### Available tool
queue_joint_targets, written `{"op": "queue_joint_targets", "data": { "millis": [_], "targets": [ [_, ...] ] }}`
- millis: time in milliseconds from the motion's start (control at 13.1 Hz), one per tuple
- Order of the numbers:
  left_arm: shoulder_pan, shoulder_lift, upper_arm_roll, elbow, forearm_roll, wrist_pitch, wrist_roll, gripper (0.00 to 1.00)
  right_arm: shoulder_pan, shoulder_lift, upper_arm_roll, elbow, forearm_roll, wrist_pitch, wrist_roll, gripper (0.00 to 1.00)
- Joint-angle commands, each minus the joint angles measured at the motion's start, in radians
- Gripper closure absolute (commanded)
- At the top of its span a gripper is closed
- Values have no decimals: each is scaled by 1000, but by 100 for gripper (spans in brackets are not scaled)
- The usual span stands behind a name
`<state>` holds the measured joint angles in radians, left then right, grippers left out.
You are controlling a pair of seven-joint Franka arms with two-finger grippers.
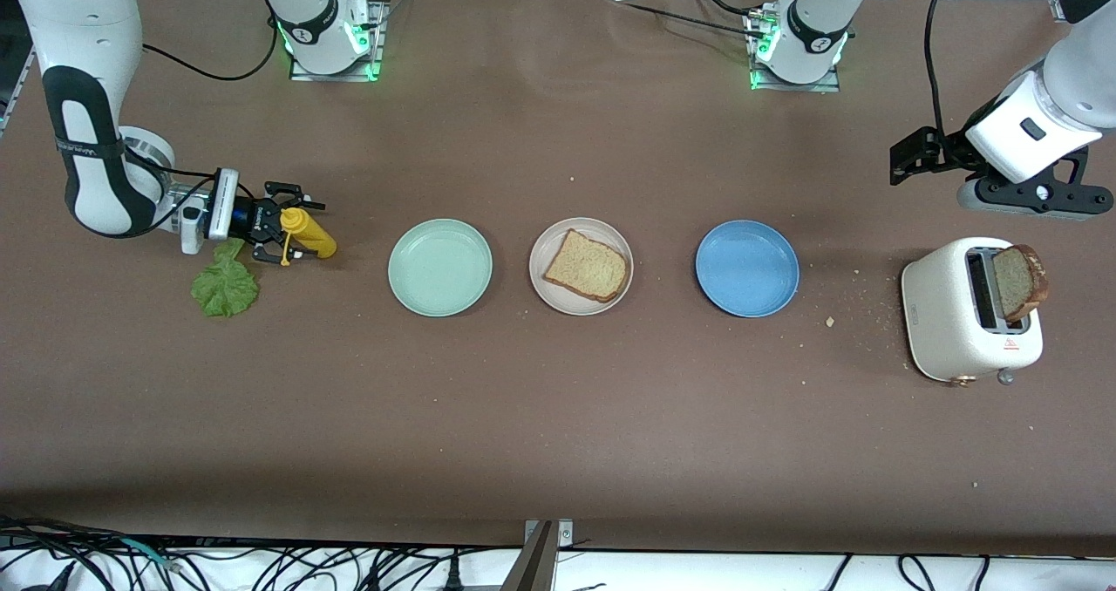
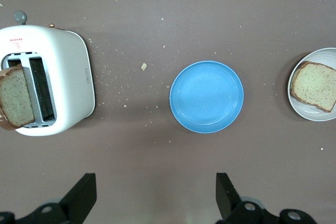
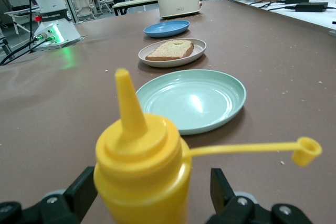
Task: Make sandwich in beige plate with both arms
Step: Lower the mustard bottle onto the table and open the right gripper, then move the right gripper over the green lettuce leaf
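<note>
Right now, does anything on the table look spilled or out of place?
Yes. Crumbs are scattered on the table by the toaster, and the lettuce leaf lies on the bare table, not on a plate.

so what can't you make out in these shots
- Lettuce: front view only, part of it under the right gripper.
- Mustard bottle: base cut off by the right wrist view's edge; whether the fingers touch it can't be told.
- Toaster: the toast hides one slot's inside.
- Left gripper: over the table by the toaster, only fingertips show in its wrist view.
</note>
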<state>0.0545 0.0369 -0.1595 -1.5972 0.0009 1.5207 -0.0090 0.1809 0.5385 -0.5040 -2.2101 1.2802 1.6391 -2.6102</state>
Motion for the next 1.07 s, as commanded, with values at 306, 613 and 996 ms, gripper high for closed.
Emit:
{"op": "queue_joint_targets", "data": {
  "millis": [306, 613, 996],
  "targets": [
    [2, -5, -5, 11, -7, -16, -5, 0, -20, 38, -68, 87, -116, -2, 136, 3],
    [4, -5, -5, 10, -9, -16, -5, 0, -6, 28, -136, 237, -260, -5, 445, 3],
    [2, -5, -5, 11, -7, -16, -5, 0, -5, 23, -137, 563, -407, -92, 937, 3]
  ]
}}
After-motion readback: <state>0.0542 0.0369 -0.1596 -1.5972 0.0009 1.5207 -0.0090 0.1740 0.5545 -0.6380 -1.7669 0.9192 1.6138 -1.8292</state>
